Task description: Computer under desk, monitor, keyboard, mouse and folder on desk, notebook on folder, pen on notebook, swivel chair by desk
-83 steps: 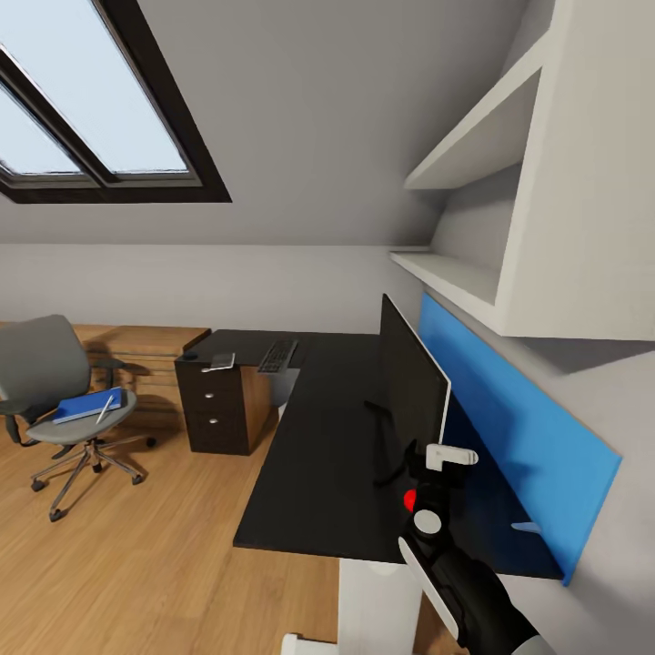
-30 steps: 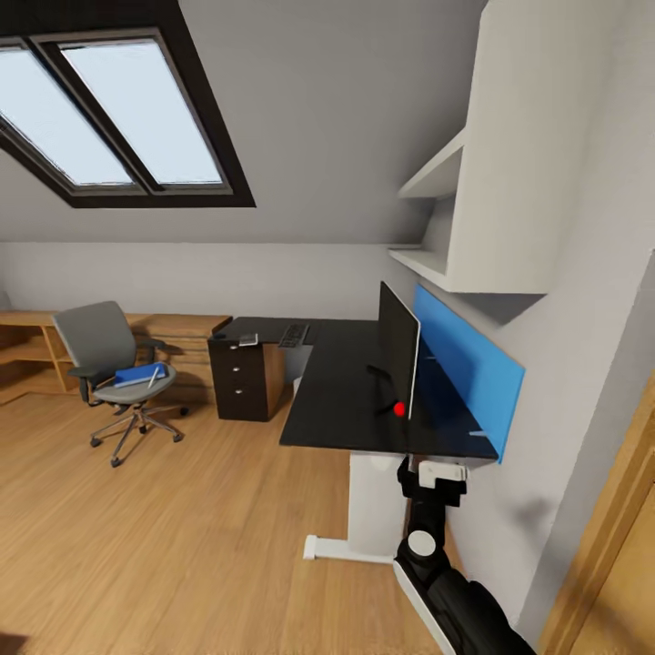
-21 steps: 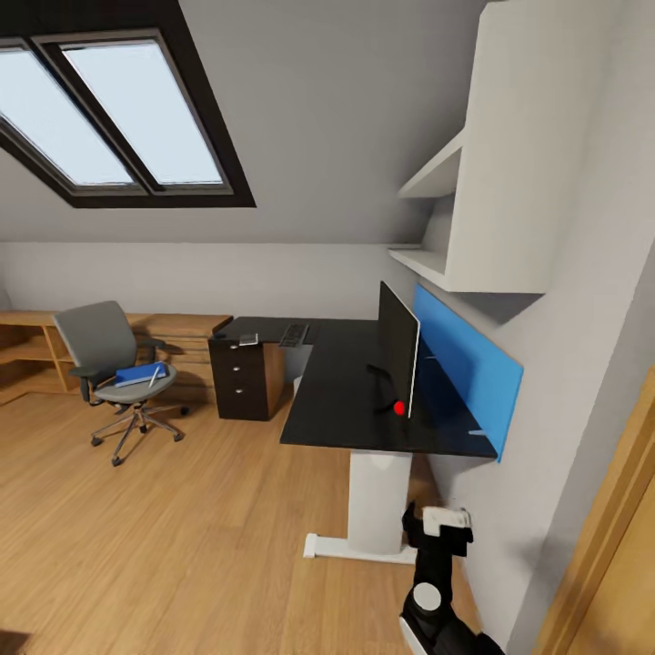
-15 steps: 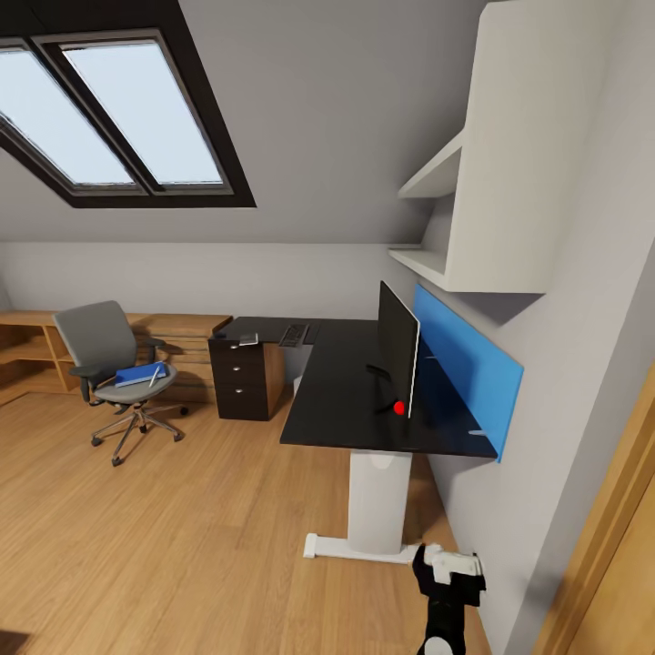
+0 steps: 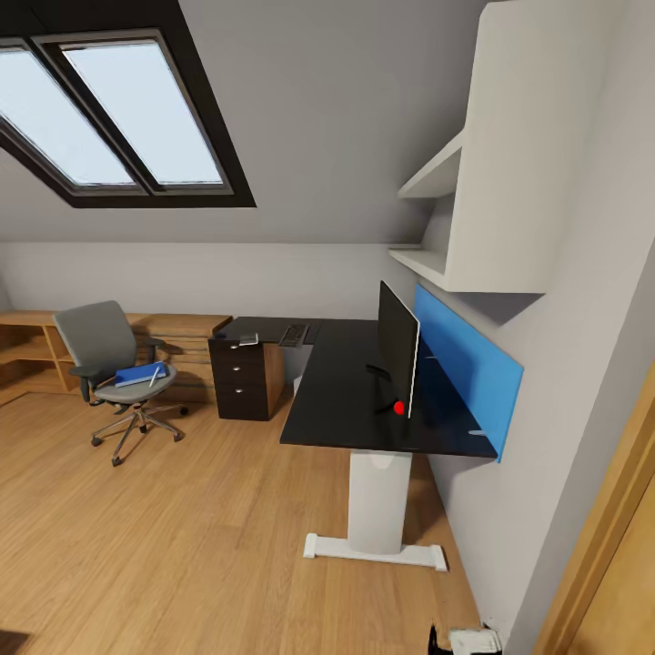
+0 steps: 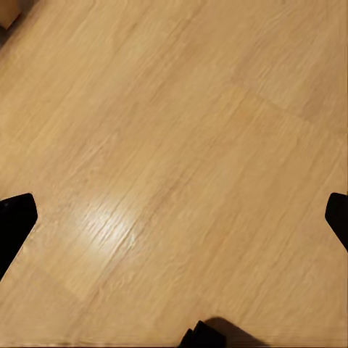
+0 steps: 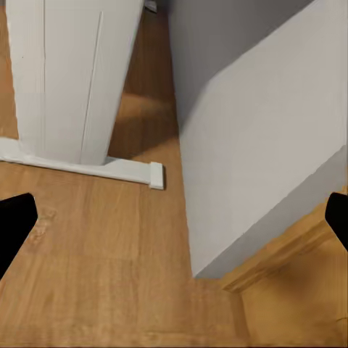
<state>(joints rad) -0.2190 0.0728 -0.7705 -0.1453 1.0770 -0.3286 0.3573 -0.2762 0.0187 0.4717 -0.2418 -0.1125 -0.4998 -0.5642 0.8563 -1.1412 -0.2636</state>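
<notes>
The black-topped desk [image 5: 337, 387] stands against the right wall with the monitor [image 5: 398, 357] upright on it, red light showing. On its far wing lie the keyboard [image 5: 293, 335], the grey notebook [image 5: 247, 339] and the tiny mouse [image 5: 220, 335]. To the left stands the swivel chair [image 5: 102, 350], apart from the desk, with the blue folder [image 5: 136, 374] and the white pen [image 5: 155, 375] on its seat. The computer is partly in view under the desk. My left gripper [image 6: 174, 217] is open over bare floor. My right gripper [image 7: 174, 217] is open near the desk's white leg [image 7: 69, 72].
Wooden floor [image 5: 182, 528] lies between me and the desk. A light wooden chest and shelves [image 5: 27, 350] line the far left wall. White wall shelves [image 5: 455, 182] hang above the desk. A wooden door frame [image 5: 605, 546] is close on my right.
The view pulled back from the desk after the oldest frame, then held still. My right arm has dropped from in front of the desk down to the view's bottom edge.
</notes>
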